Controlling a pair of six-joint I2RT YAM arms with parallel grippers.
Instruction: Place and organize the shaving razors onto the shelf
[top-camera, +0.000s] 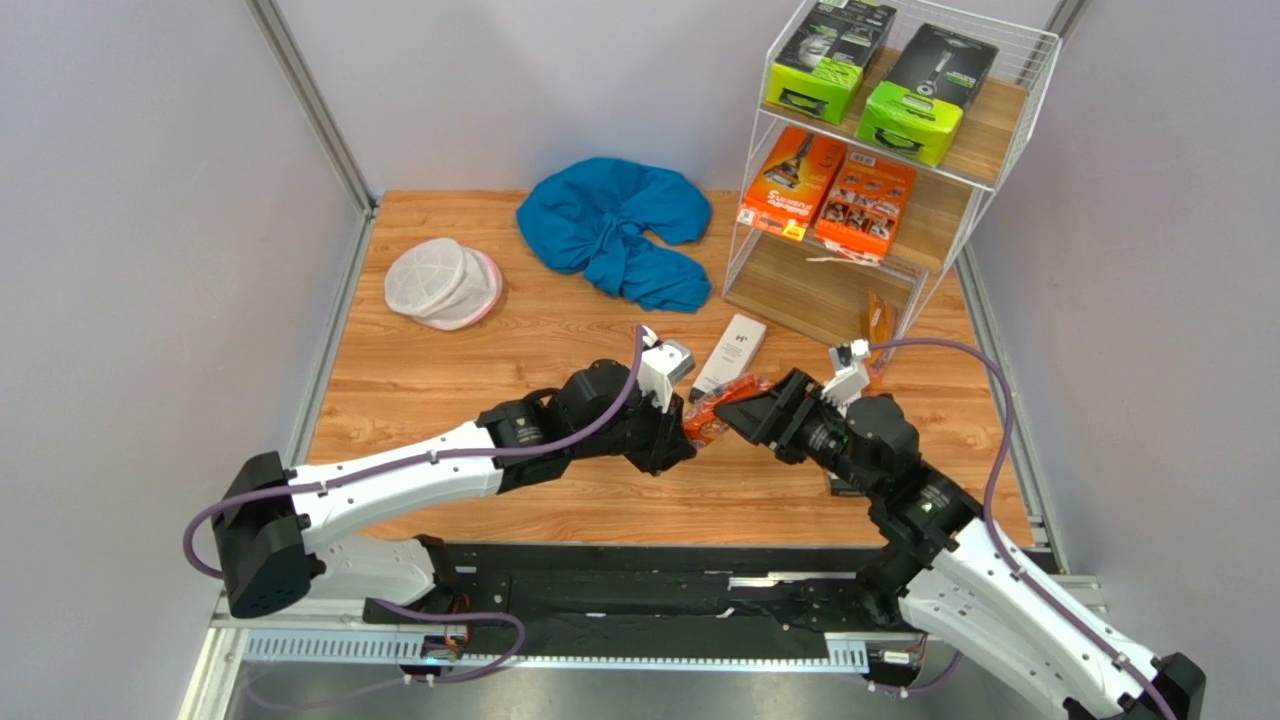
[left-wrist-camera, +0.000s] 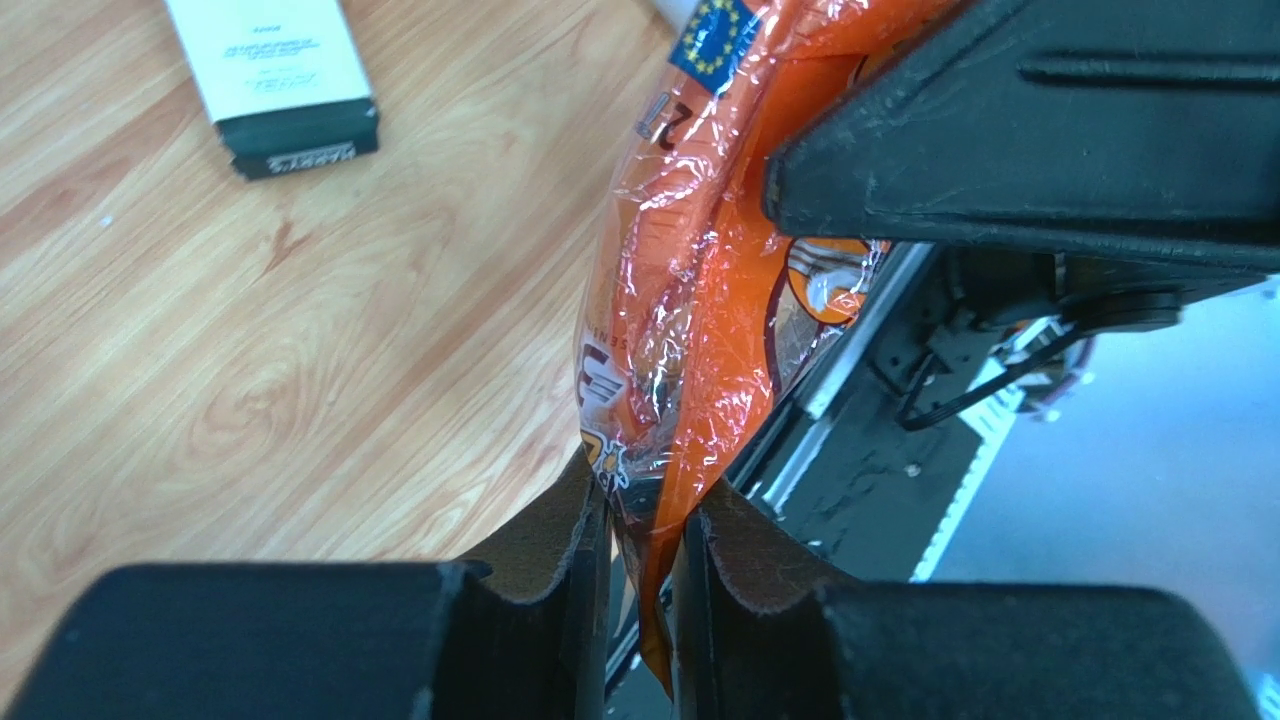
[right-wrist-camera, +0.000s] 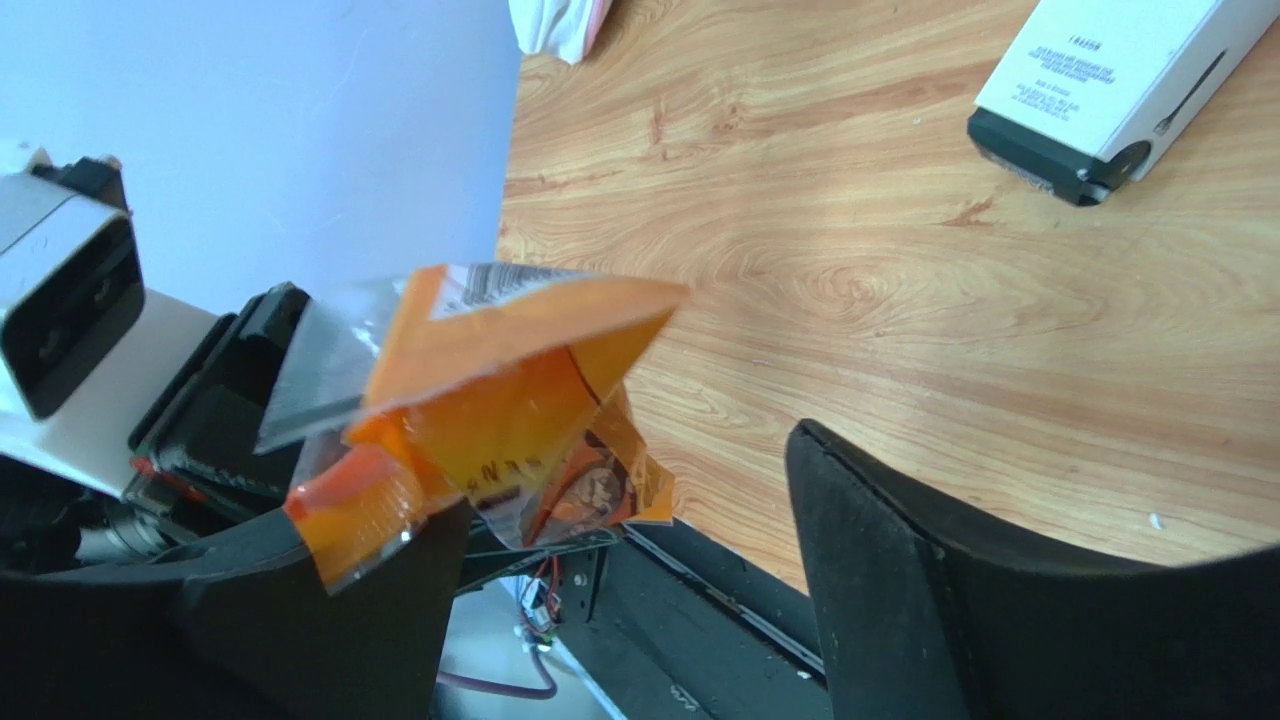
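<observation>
A clear orange-trimmed bag of disposable razors (top-camera: 706, 420) (left-wrist-camera: 691, 300) (right-wrist-camera: 496, 390) hangs above the table's near middle between both grippers. My left gripper (top-camera: 684, 431) (left-wrist-camera: 643, 525) is shut on the bag's lower edge. My right gripper (top-camera: 739, 413) (right-wrist-camera: 616, 495) stands open around the bag's other end, which rests against its left finger. A slim white razor box (top-camera: 732, 353) (left-wrist-camera: 278, 75) (right-wrist-camera: 1112, 90) lies flat on the table just beyond. The shelf (top-camera: 984, 188) stands at the back right, with two green-and-black boxes (top-camera: 827, 60) on its top tier and two orange cartons (top-camera: 792, 180) on the middle one.
A blue cloth (top-camera: 616, 225) lies at the back centre and a round white mesh pouch (top-camera: 440, 282) at the back left. Something small and orange (top-camera: 875, 318) stands at the front of the shelf's bottom tier. Grey walls and metal rails border the wooden table (top-camera: 451, 375).
</observation>
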